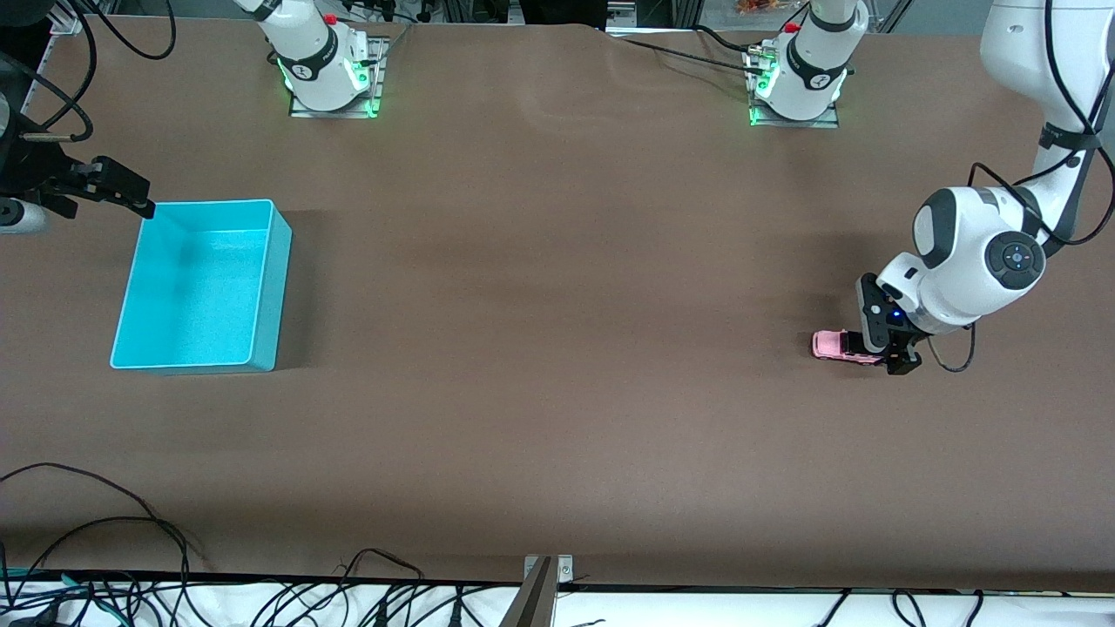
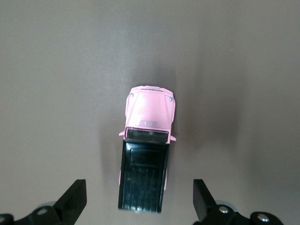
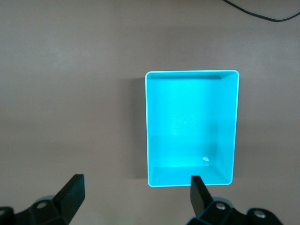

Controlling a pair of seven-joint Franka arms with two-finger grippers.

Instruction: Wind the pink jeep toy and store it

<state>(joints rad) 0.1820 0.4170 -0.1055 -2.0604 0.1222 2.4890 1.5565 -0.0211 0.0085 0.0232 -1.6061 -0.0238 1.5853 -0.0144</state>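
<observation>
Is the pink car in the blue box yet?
Not yet. The pink jeep toy sits on the table, with the open left claw above its black back end. The turquoise bin is empty, and the open right claw waits above it.

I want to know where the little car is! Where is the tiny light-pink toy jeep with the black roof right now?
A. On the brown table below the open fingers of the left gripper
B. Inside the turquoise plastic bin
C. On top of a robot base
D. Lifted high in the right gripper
A: the tiny light-pink toy jeep with the black roof sits on the brown table, with the left gripper open above its black end; the turquoise plastic bin holds nothing.
</observation>
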